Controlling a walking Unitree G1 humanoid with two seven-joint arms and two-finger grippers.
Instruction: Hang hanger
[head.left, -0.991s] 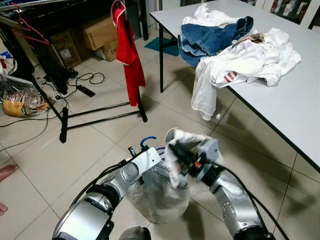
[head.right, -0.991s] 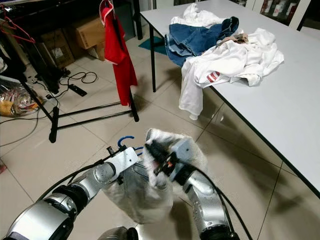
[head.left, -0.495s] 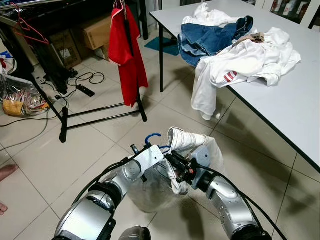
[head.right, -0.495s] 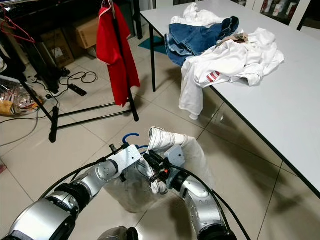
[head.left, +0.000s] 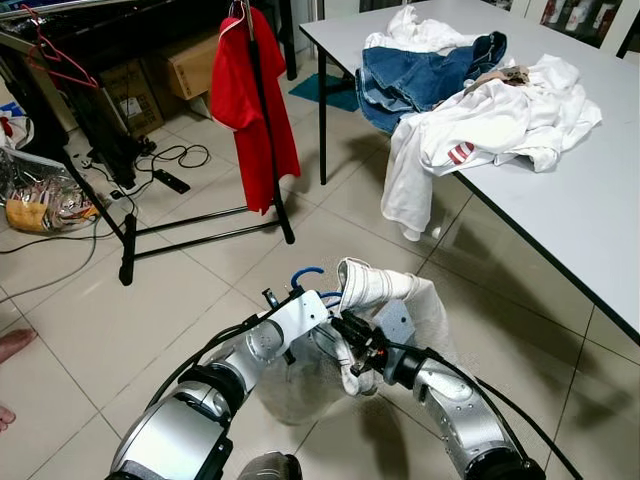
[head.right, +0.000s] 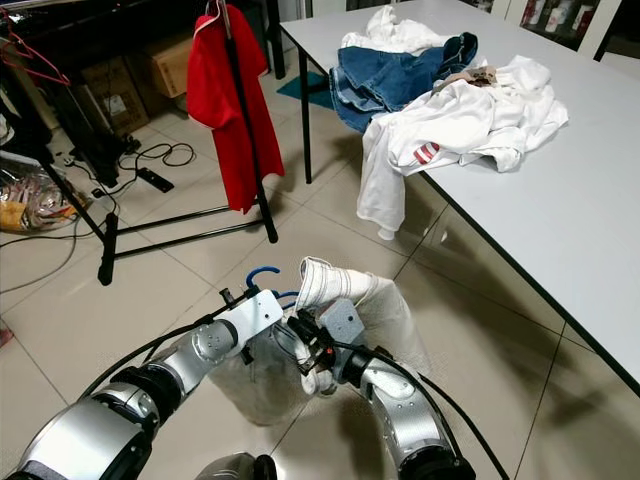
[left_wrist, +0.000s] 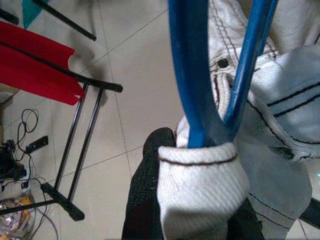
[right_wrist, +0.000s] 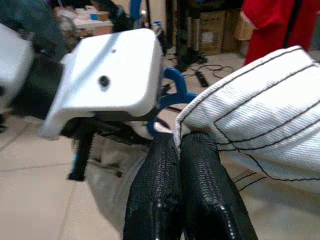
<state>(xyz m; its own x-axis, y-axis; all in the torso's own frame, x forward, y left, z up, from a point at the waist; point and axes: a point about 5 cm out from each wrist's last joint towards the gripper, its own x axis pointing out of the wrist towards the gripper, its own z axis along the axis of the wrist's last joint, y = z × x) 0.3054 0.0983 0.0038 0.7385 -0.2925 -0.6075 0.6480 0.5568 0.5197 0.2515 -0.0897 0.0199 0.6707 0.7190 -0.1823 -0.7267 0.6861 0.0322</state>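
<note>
A blue hanger (left_wrist: 191, 75) carries a white denim garment (head.left: 378, 284) low over the floor in front of me. Its blue hook (head.left: 301, 272) sticks up beside my left wrist. My left gripper (left_wrist: 192, 165) is shut around the hanger's neck, with a fold of the white cloth over its fingers (left_wrist: 150, 195). My right gripper (right_wrist: 178, 150) is shut on an edge of the same garment, right against the left one. The rest of the garment hangs down as a pale bundle (head.right: 260, 375) between my arms.
A black clothes rack (head.left: 200, 222) stands ahead on the left with a red shirt (head.left: 255, 95) hanging on it and a red hanger (head.left: 60, 62) further left. A white table (head.left: 570, 210) on the right holds jeans (head.left: 420, 75) and white clothes (head.left: 495, 120). Boxes, cables and a person's foot (head.left: 12, 345) lie left.
My right gripper has come down and in toward the left gripper, pulling the white cloth with it. The red shirt on the rack has swung round.
</note>
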